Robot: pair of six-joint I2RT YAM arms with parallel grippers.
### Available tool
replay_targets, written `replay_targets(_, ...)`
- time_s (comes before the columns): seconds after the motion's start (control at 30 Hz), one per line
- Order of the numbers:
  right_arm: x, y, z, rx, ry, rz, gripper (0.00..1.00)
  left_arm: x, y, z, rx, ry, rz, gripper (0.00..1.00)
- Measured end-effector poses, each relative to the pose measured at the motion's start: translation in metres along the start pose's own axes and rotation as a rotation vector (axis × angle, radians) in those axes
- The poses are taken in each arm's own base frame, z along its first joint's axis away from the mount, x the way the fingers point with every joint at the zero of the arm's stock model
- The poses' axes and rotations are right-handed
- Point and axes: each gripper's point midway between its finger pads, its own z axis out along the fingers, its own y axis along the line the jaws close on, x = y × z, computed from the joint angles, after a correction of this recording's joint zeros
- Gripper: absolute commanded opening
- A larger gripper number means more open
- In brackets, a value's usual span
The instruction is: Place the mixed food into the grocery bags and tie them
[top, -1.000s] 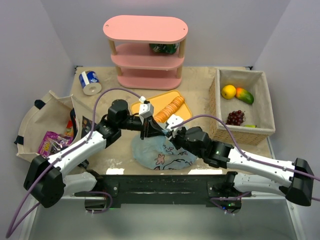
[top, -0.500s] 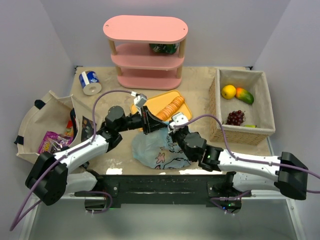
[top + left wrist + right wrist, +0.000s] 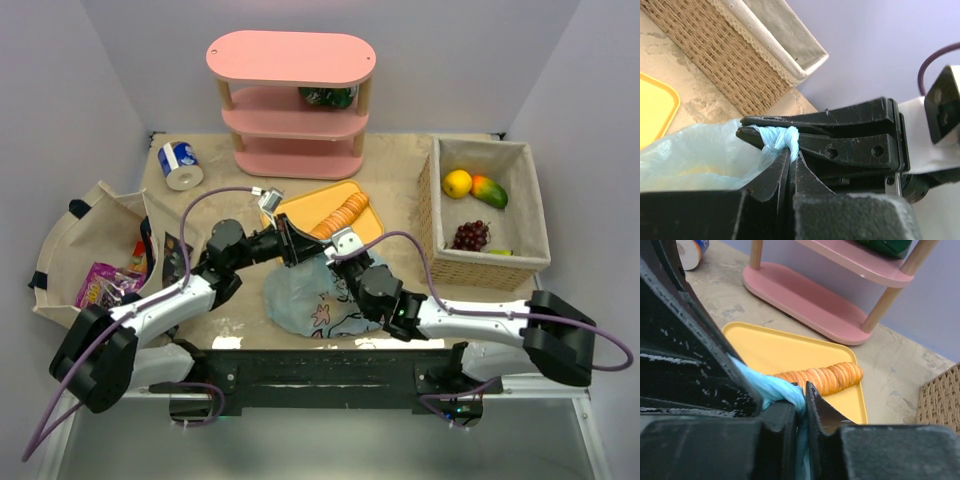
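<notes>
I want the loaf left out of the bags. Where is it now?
In the top view the sliced loaf lies on the yellow tray, mid-table, between the pink shelf behind and the blue bag in front.

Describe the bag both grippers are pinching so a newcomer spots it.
Find the yellow tray before the pink shelf. Just nearer the arms lies the light-blue bag, top pinched by left gripper and right gripper. Only it is translucent with cartoon prints.

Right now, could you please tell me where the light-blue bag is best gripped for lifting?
Grip the twisted neck at the top of the light-blue bag, coming from above. There the plastic is bunched into one narrow rope that jaws close fully on, as the left gripper and right gripper show; the body below is loose and bulging.
</notes>
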Motion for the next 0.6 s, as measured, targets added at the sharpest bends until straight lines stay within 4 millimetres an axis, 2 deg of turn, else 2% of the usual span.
replay_targets(0.17,-0.006,-0.019,-0.016,-0.049,0.063,0.05,0.55,0.007,-0.008,-0.005,-0.002,0.063,0.048,0.0)
replay_targets(0.2,-0.008,-0.023,-0.02,-0.064,0.071,0.06,0.62,0.006,-0.01,-0.005,-0.005,0.072,0.065,0.0)
replay_targets(0.3,-0.017,-0.034,-0.036,-0.125,0.087,0.081,0.7,0.001,-0.012,-0.003,-0.013,0.092,0.105,0.0)
replay_targets(0.37,-0.023,-0.031,-0.044,-0.196,0.096,0.083,0.72,-0.001,-0.012,-0.003,-0.024,0.106,0.129,0.0)
replay_targets(0.47,-0.032,-0.016,-0.056,-0.334,0.117,0.085,0.78,-0.002,-0.009,-0.002,-0.041,0.121,0.155,0.0)
replay_targets(0.6,-0.045,0.004,-0.076,-0.502,0.164,0.141,0.79,0.002,0.0,-0.003,-0.071,0.151,0.183,0.0)
